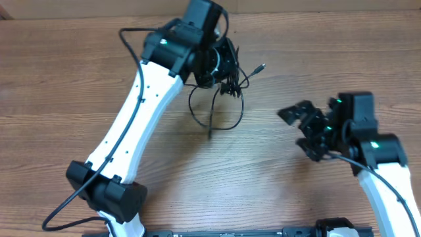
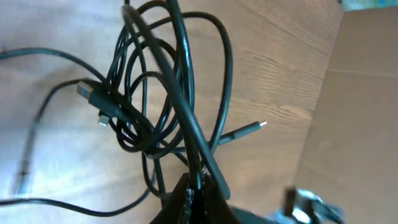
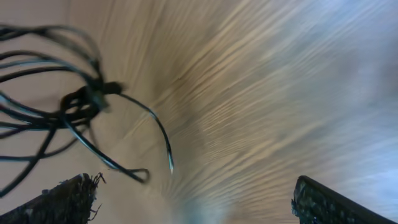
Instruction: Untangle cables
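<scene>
At the far middle of the wood-grain surface (image 1: 276, 184), the left gripper (image 1: 223, 64) is clamped on the cables (image 1: 230, 82). In the left wrist view its dark fingers close together at the bottom edge (image 2: 196, 190), pinching several strands where they cross. From that pinch the cables (image 2: 121, 115) spread out as thin, smooth, glossy black cords, looped and wound over one another into one loose knot. The strands overlap too much to count there, but at least three small plug ends show. One is a straight plug with a silvery tip (image 2: 258, 126) poking out to the side, and two more lie close together within the tangle (image 2: 87, 90). From overhead, rounded loops trail out of the bundle toward the near side of the surface, and one plug end (image 1: 262, 66) sticks out toward the right arm. The right gripper (image 1: 299, 128) holds nothing and sits well apart from the bundle, over the right part of the surface, its two black fingers spread wide. Its wrist view is motion-blurred, with a finger in each lower corner (image 3: 65, 199), pale streaked wood between them, and the knotted cables (image 3: 87, 99) off to the left beyond the fingertips.
</scene>
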`<state>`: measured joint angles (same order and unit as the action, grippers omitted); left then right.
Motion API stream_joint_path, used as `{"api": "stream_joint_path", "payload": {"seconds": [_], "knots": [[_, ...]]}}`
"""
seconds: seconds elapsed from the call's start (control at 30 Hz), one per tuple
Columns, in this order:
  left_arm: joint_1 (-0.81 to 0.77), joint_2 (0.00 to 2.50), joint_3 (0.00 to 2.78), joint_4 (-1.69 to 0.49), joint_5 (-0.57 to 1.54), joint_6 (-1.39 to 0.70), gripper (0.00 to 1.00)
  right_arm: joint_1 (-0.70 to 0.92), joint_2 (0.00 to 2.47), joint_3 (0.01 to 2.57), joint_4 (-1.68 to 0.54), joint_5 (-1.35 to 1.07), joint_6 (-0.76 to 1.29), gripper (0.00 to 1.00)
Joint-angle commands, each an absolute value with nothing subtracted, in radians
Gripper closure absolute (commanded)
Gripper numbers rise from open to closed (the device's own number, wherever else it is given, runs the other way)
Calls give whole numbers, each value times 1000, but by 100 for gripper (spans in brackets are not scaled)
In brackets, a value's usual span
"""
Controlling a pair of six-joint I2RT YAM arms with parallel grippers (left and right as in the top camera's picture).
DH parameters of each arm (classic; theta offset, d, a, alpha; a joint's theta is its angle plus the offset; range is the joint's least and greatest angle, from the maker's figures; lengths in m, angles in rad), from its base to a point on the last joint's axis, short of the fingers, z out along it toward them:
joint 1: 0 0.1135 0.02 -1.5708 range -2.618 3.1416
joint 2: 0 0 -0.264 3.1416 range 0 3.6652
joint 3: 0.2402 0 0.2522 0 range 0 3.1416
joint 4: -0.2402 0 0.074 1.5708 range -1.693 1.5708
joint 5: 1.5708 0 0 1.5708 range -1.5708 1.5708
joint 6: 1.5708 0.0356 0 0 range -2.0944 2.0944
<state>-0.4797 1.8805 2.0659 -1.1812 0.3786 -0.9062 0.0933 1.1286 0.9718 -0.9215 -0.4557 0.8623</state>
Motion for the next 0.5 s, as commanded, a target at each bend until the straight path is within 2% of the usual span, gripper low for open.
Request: {"api": "stream_joint_path", "payload": {"seconds": [0.0, 0.2, 0.33, 0.47], "knots": [[-455, 1858, 2086, -1208, 498, -1042, 96, 167, 1188, 968, -851, -534, 850, 2], [-419, 1858, 2086, -1208, 649, -1114, 96, 239, 1246, 968, -679, -517, 715, 10], [-395, 1858, 2086, -1210, 689, -1177, 96, 242, 1252, 968, -611, -497, 628, 11], [-376, 1858, 2086, -1246, 698, -1299, 96, 242, 1251, 968, -569, -603, 431, 17]]}}
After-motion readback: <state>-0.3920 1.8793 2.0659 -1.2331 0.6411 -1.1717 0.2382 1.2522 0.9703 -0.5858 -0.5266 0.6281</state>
